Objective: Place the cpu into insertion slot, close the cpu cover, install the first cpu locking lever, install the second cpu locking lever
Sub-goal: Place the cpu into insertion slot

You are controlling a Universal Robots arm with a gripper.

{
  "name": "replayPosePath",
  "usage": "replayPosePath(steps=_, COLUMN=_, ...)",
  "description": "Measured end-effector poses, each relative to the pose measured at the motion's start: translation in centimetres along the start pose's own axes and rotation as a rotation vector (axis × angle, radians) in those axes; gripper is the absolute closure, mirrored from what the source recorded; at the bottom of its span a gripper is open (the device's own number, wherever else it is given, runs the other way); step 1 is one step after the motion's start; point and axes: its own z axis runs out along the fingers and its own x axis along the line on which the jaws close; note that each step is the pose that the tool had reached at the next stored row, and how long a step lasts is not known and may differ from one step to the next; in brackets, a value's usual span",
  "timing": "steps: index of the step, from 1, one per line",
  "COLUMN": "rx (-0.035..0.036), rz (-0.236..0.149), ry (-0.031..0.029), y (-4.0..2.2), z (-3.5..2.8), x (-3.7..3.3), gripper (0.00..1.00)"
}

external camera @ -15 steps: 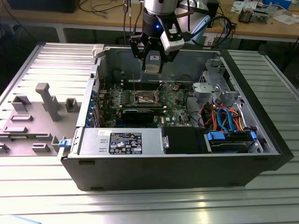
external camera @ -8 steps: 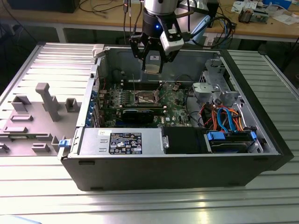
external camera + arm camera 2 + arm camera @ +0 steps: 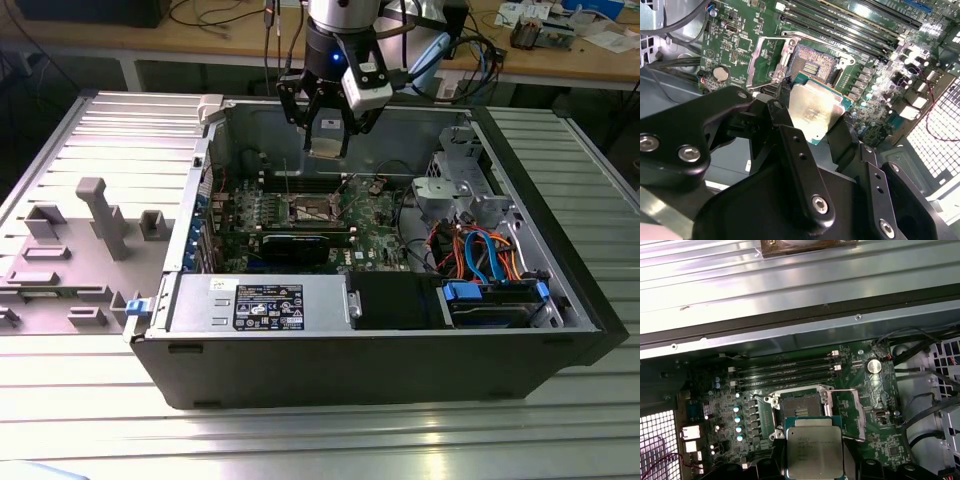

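tray point(image 3: 150, 270): grey, on the surface point(image 3: 300, 440), at the exterior view's left, beside the case
case point(image 3: 350, 370): open, motherboard point(image 3: 385, 235) exposed
end effector point(image 3: 328, 140): above the motherboard, fingers clamped on the cpu's edges
cpu point(image 3: 817, 105): held clear of the board, near the slot, unseated
slot point(image 3: 812, 62): contact field uncovered
cover point(image 3: 754, 62): swung open beside the slot
cables point(image 3: 480, 250): exterior view's right, inside the case
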Motion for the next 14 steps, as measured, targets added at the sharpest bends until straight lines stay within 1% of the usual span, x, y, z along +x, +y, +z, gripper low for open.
replayPosePath(steps=5, rx=-0.0003, rz=0.014, ry=-0.0006, y=0.0, z=0.01, x=0.0, gripper=0.45)
replayPosePath(steps=10, rx=-0.0008, rz=0.039, ry=-0.0017, y=0.0, z=0.02, x=0.0, gripper=0.45)
replayPosePath(steps=14, rx=-0.001, rz=0.052, ry=-0.0022, y=0.0, z=0.02, x=0.0, gripper=0.45)
